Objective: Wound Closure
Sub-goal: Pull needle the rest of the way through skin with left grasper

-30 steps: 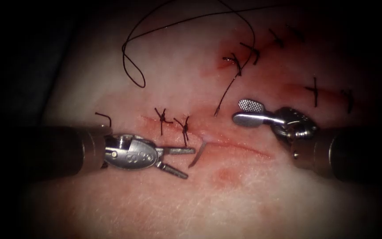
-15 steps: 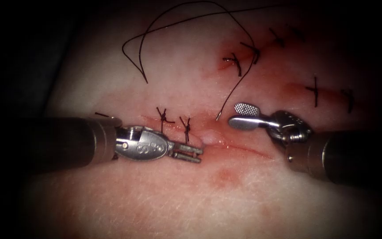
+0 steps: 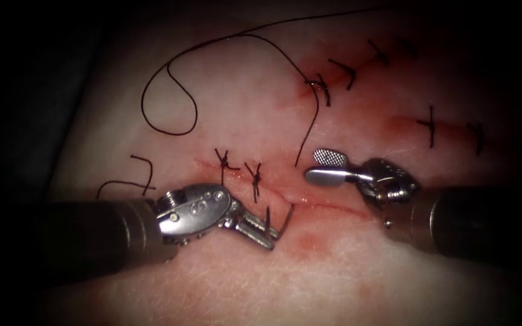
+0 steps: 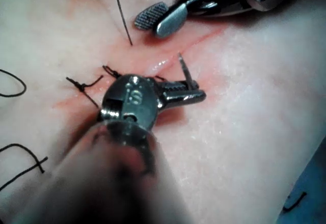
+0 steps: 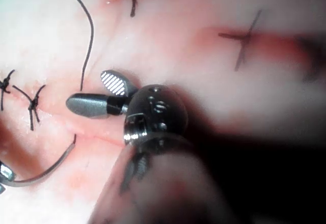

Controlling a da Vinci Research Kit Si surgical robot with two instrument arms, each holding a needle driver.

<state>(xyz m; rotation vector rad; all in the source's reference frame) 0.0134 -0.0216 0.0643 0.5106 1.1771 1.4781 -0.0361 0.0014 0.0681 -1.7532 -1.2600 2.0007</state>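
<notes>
My left tool (image 3: pixel 271 235) is shut on the curved needle (image 3: pixel 284 220) near its pointed end, just below the cut (image 3: pixel 333 207) in the tissue (image 3: pixel 333 271). The needle arcs up from the jaws, and its rear end still sits in the cut's lower lip. In the left wrist view the left tool (image 4: pixel 196 92) clamps the needle (image 4: pixel 184 68). The black thread (image 3: pixel 310 127) drops into the tissue above the cut. Right of that spot, my right tool (image 3: pixel 314 166) hovers open and holds nothing. The right wrist view shows the right tool (image 5: pixel 86 90), the needle (image 5: pixel 51 167) and the thread (image 5: pixel 91 35).
Two knotted stitches (image 3: pixel 223 160) (image 3: pixel 255 175) close the left part of the cut. More stitches (image 3: pixel 430 124) lie on other cuts at the upper right. Slack thread forms a wide loop (image 3: pixel 170 90) at the upper left. Red fluid (image 3: pixel 306 241) stains the tissue below the cut.
The left jaws, open beside the needle's point a second ago, shut on it and drew it down partly out of the cut. The slack thread loop shifted. The right tool drifted slightly left.
</notes>
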